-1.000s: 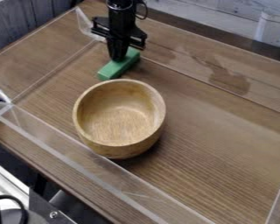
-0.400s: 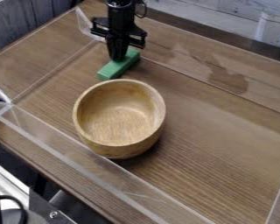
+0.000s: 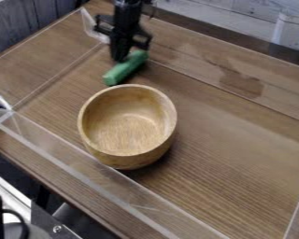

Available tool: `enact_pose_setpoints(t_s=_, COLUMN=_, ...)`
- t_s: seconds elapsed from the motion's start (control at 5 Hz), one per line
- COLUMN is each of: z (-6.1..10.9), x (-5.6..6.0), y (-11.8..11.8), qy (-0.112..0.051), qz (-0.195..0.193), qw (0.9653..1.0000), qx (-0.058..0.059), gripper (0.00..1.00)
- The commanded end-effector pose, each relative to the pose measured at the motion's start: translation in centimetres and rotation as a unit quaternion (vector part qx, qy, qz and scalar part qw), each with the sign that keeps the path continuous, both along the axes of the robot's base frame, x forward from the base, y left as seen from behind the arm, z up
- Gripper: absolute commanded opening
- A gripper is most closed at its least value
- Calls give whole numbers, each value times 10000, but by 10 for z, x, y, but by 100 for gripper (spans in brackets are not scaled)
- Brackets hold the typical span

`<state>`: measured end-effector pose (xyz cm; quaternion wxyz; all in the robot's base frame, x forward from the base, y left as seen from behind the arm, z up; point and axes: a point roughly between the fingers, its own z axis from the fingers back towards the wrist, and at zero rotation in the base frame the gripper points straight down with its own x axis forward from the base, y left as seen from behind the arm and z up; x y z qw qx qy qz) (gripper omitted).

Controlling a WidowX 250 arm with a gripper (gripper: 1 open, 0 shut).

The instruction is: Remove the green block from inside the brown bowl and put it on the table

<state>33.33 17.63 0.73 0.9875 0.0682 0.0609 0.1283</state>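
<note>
Camera view looked down across the worktop (image 3: 227,121), dark brown wood grain with plank lines, fenced by low clear plastic walls (image 3: 64,154). Up at the top, left of centre, the black claw (image 3: 124,49) hung pointing straight down, its jaws drawn fully together. And right under it lay the green block (image 3: 123,69), out of the bowl and flat on the worktop, angled so its lower end pointed toward the lower left of the frame. The upper end of the block sat tucked beneath the claw tips; the jaws were closed at that end, though the picture was too soft there to say whether they actually pinched the block or merely stood over it.

Below the block, in the middle left of the frame, sat the brown bowl (image 3: 127,124), round, light wood, thick rim, upright. Its hollow showed nothing but grain. Block and bowl were near each other but apart, a strip of bare worktop showing between the block's lower end and the bowl's upper rim. To the right of the claw, a pale glossy patch of reflected light ran across the planks.
</note>
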Motion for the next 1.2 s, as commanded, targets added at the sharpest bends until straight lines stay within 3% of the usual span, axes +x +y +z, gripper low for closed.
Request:
enact_pose_setpoints(t_s=0.0, z=0, x=-2, y=-2, qy=186, qz=-98, qw=9998, qx=7, gripper=0)
enact_pose_setpoints(t_s=0.2, z=13, x=-2, y=1, qy=207, qz=-122, qw=9996, qx=130, gripper=100)
enact_pose_setpoints(t_s=0.4, z=28, x=-1, y=3, qy=206, qz=-146, qw=9994, qx=252, gripper=100)
enact_pose_setpoints(t_s=0.6, z=53, x=1, y=1, qy=131, qz=-172, qw=9992, qx=323, gripper=100)
enact_pose_setpoints(t_s=0.8, z=78, x=-4, y=-7, qy=37, qz=-122, qw=9997, qx=216, gripper=100)
enact_pose_setpoints(t_s=1.0, z=114, x=-11, y=-19, qy=-109, qz=-103, qw=9997, qx=190, gripper=100)
